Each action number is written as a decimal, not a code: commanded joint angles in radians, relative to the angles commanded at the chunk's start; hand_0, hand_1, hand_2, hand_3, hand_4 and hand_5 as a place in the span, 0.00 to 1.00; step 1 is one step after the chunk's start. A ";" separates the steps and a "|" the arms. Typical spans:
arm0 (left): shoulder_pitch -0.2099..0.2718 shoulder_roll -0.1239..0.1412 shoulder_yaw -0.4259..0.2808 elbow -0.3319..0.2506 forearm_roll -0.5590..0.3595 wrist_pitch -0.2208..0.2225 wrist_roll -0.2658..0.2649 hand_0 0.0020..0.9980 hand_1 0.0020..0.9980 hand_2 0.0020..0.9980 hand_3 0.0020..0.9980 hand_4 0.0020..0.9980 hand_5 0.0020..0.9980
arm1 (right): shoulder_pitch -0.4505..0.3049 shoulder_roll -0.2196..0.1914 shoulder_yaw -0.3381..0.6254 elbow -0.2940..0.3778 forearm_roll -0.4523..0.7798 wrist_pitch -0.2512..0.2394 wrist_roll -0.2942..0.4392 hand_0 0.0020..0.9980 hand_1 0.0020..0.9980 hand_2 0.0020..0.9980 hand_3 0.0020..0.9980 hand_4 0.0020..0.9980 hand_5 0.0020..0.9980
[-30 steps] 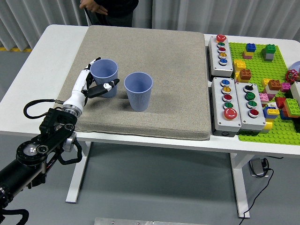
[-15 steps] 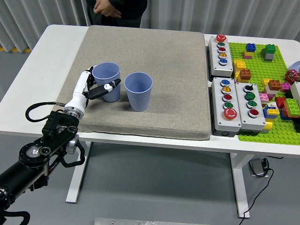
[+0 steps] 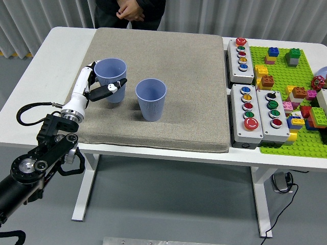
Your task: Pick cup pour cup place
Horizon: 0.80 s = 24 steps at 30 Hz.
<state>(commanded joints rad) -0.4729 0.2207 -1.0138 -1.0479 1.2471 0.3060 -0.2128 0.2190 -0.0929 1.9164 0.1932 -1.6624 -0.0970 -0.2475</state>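
While left hand (image 3: 100,87) grips blue cup (image 3: 110,76), grey mat (image 3: 173,61) across white table (image 3: 61,51).

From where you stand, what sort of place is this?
Probably a robot test lab, not a home: a white table with a grey mat, push-button boxes and toy bricks on a green baseplate, plus two blue practice cups.

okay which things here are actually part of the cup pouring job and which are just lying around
Part of the job: held cup in the left hand; second cup; grey mat under both.

Lying about: button boxes; green brick plate with toy bricks; person at the far side.
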 joint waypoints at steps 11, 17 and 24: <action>-0.016 0.048 -0.004 -0.124 0.384 -0.024 0.124 0.53 0.48 0.49 0.51 0.84 0.13 | 0.002 -0.002 0.000 0.000 0.004 -0.002 0.001 0.70 0.64 0.60 0.60 0.00 0.26; -0.043 0.065 0.013 -0.170 0.575 -0.049 0.164 0.53 0.49 0.50 0.51 0.81 0.10 | 0.002 -0.003 -0.002 -0.001 0.007 -0.003 0.002 0.70 0.64 0.60 0.60 0.00 0.25; -0.084 0.095 0.039 -0.198 0.795 -0.092 0.213 0.52 0.49 0.50 0.51 0.81 0.09 | 0.002 -0.004 -0.003 0.000 0.010 -0.004 0.002 0.70 0.64 0.60 0.59 0.00 0.26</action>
<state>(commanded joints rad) -0.5565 0.3161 -0.9747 -1.2459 2.0418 0.2139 0.0000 0.2211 -0.0972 1.9133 0.1928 -1.6524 -0.1010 -0.2459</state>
